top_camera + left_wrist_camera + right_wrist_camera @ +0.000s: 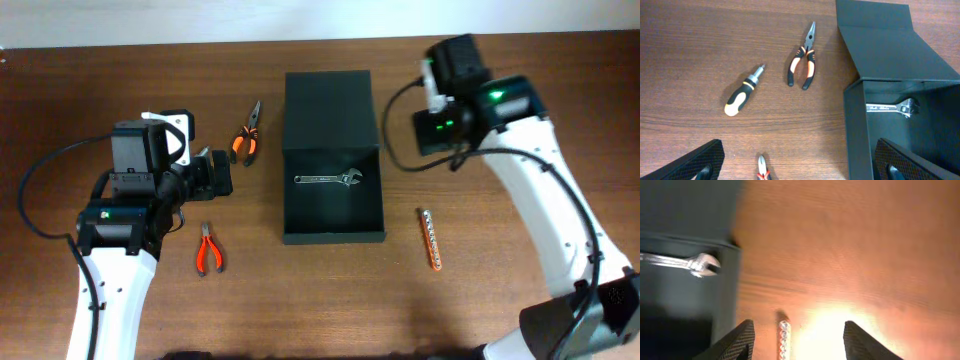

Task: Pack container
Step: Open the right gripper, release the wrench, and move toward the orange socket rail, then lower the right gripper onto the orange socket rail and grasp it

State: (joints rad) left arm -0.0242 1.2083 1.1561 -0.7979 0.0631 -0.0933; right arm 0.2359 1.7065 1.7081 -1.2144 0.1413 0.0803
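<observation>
Yellow-handled screwdriver [744, 91] left of container [890, 50], left-wrist-only

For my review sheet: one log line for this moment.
container open, wrench inside | left gripper open, empty | right gripper open, empty

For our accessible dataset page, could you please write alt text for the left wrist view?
The black container stands open at the right, with a silver wrench lying inside. On the wooden table to its left lie orange-and-black long-nose pliers and a yellow-and-black screwdriver; the open left tool frames the bottom corners.
</observation>
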